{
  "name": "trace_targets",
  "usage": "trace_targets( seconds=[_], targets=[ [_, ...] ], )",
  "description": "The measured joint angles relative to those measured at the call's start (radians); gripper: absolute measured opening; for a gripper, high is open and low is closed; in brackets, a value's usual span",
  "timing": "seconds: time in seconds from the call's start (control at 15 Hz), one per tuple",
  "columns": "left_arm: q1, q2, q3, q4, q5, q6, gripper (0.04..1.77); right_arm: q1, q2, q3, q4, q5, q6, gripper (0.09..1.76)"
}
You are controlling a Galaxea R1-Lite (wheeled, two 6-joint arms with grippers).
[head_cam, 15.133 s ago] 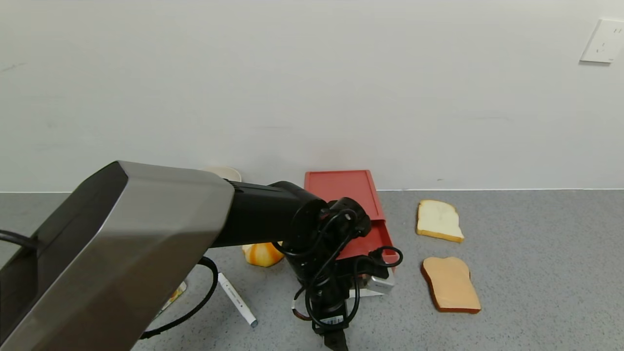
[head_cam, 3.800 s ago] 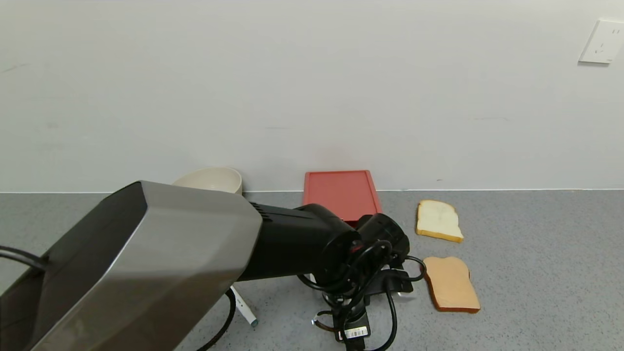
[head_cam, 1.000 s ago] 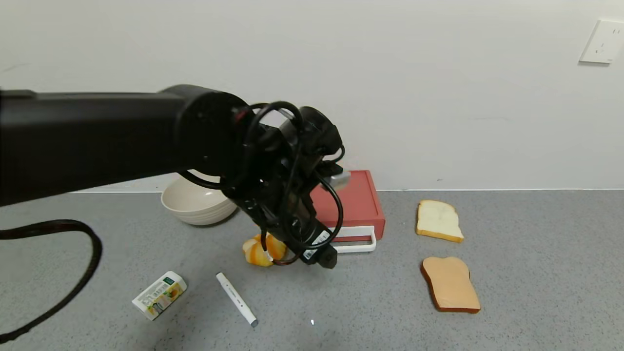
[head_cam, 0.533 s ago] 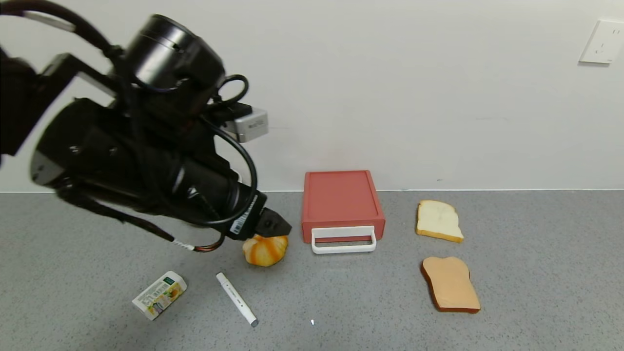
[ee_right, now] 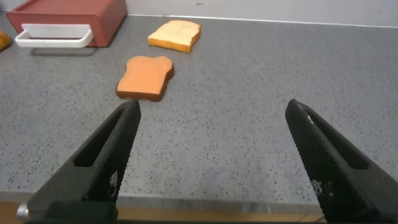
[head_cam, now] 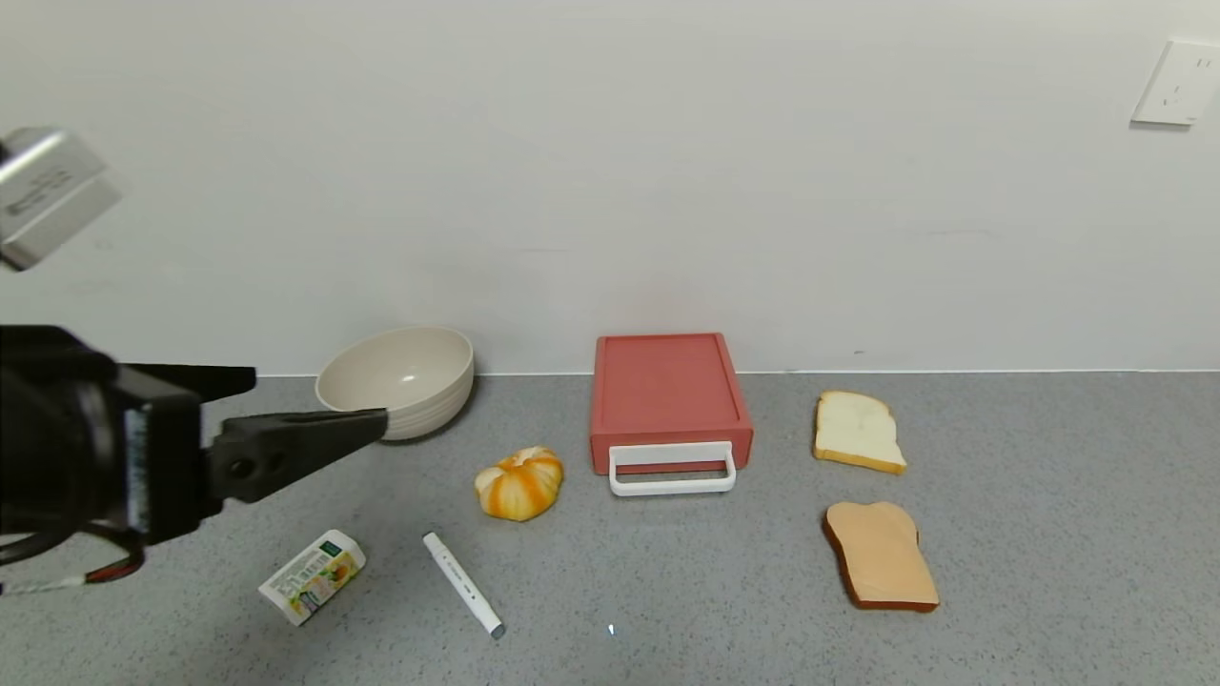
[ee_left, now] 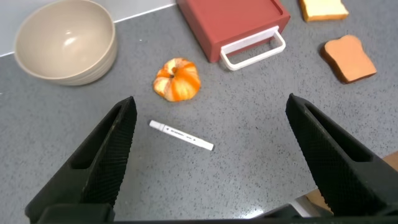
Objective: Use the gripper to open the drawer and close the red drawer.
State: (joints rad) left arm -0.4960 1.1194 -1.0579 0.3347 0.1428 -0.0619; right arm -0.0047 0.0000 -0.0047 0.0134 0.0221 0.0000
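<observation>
The red drawer (head_cam: 667, 386) stands against the back wall, its tray pushed in flush and its white loop handle (head_cam: 672, 469) facing front. It also shows in the left wrist view (ee_left: 233, 22) and in the right wrist view (ee_right: 68, 15). My left gripper (head_cam: 319, 400) is open and empty, raised at the far left, well away from the drawer. In its own view (ee_left: 211, 102) the fingers stand wide apart above the counter. My right gripper (ee_right: 212, 106) is open and empty, held well above the counter near its front edge, out of the head view.
A cream bowl (head_cam: 398, 381) stands at the back left. A small orange pumpkin (head_cam: 519, 483), a white marker (head_cam: 462, 584) and a small carton (head_cam: 313, 576) lie left of the drawer. Two bread slices (head_cam: 858, 431) (head_cam: 882, 555) lie to its right.
My left arm has pulled back from in front of the drawer, up and far to the left. The drawer tray, pulled out in the earliest frame, is now pushed in.
</observation>
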Motion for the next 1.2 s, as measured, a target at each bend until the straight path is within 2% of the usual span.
trace_targets(
  seconds=[0.27,0.6,1.2],
  targets=[
    [0.041,-0.243,0.132,-0.011,0.010,-0.009,1.73,0.000,0.000,0.000,0.000,0.000,0.000,1.71],
    [0.085,-0.506,0.227,0.035,0.036,-0.016,1.73,0.000,0.000,0.000,0.000,0.000,0.000,1.71],
    [0.297,-0.775,0.297,0.059,0.037,-0.015,1.73,0.000,0.000,0.000,-0.001,0.000,0.000,1.71]
  ],
)
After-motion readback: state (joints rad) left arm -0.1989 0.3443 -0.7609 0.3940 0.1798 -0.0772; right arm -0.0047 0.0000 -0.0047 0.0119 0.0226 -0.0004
